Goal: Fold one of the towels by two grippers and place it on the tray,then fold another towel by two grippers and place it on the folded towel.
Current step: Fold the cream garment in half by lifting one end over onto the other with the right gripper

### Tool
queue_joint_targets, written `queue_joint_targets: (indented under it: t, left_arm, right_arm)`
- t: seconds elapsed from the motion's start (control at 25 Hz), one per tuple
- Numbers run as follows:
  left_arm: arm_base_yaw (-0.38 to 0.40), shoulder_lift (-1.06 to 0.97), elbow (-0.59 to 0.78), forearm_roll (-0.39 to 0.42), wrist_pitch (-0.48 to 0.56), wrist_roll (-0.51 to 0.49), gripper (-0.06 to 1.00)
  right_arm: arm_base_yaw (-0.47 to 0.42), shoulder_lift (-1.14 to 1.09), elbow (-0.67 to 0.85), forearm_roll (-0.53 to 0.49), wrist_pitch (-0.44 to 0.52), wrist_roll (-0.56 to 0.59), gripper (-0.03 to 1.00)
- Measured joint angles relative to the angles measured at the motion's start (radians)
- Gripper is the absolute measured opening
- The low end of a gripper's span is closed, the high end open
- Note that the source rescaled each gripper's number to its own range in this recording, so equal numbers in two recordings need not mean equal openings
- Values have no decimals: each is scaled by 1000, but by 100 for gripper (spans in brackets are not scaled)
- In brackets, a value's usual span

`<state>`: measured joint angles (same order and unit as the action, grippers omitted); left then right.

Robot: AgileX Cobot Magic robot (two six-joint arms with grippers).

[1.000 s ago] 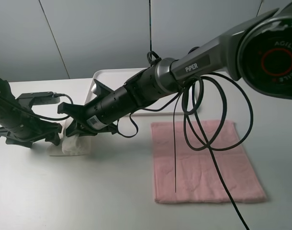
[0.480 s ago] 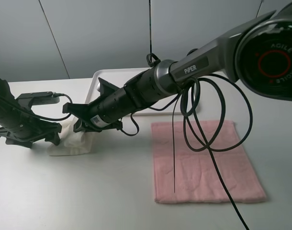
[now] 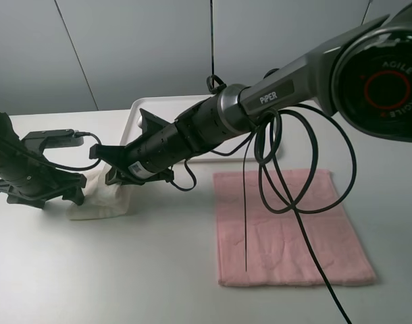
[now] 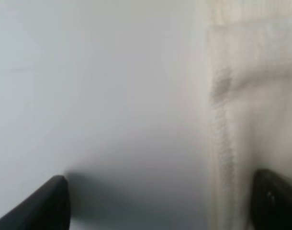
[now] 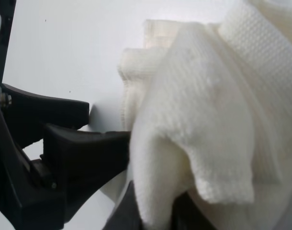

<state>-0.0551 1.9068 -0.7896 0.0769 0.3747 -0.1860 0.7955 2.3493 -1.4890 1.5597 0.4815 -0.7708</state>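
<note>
One cream towel (image 3: 98,206), one pink towel (image 3: 290,233), one white tray (image 3: 159,106), two black hands: left hand (image 3: 69,194), right hand (image 3: 117,179).

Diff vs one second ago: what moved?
The right pincer, shut on the cream towel, shifted slightly up and toward the tray, tugging the pinched part of the towel with it. Most of that came early, with almost nothing in the last half second. Nothing was newly gripped or released. Unchanged: left pincer open beside the towel, pink towel flat, tray in place.
</note>
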Motion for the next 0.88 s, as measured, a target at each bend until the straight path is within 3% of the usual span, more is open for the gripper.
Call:
queue_joint_targets:
  t: [0.24,0.6,0.88]
  left_arm:
    - [3,-95,42,52,212,37,96]
    - [3,-201,44,63,259,52,96]
    - [3,-201,38,63,277,55,96]
  right_arm:
    - [0,0,0,0,0,0,5]
    - [0,0,0,-2,3,0,5]
    - [0,0,0,-4,75,-38,5]
